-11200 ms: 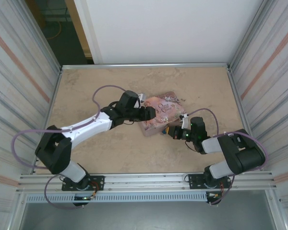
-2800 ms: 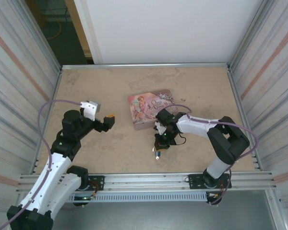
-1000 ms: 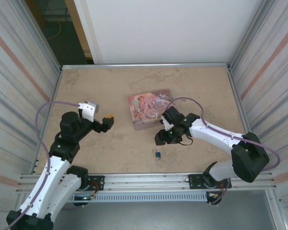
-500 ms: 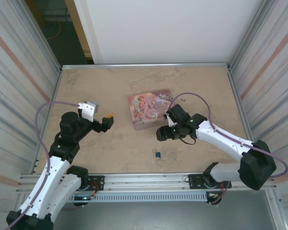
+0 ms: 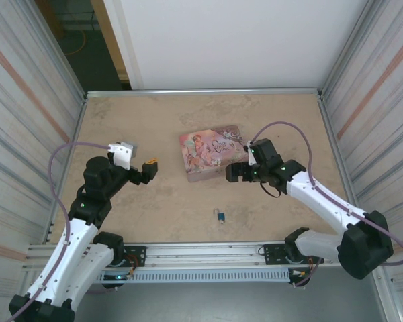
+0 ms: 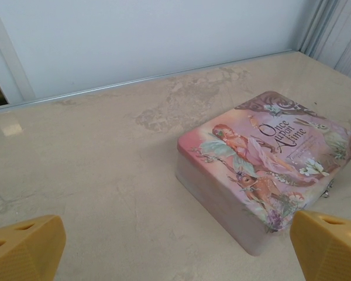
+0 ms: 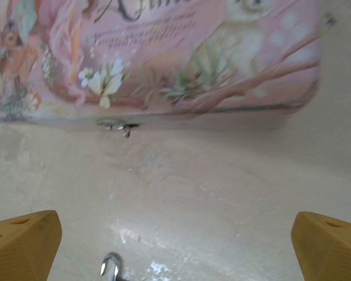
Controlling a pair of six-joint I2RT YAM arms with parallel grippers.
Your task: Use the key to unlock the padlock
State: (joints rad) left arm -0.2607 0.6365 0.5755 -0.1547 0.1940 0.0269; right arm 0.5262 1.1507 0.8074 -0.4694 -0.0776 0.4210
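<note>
Bare table (image 5: pixel 121 121), pink tin (image 5: pixel 211 151), and the tiny padlock (image 5: pixel 220 215) lying loose at the tin's 6 o'clock.
Light, hard and probably slippery, the padlock would likely skid if nudged; best pinched across its teal body. The key I cannot make out. The right gripper (image 5: pixel 234 173) hangs at the tin's 4 o'clock corner, arm stretched, jaws spread and empty; the left gripper (image 5: pixel 151 168) waits at 9 o'clock, well apart, likewise released.
</note>
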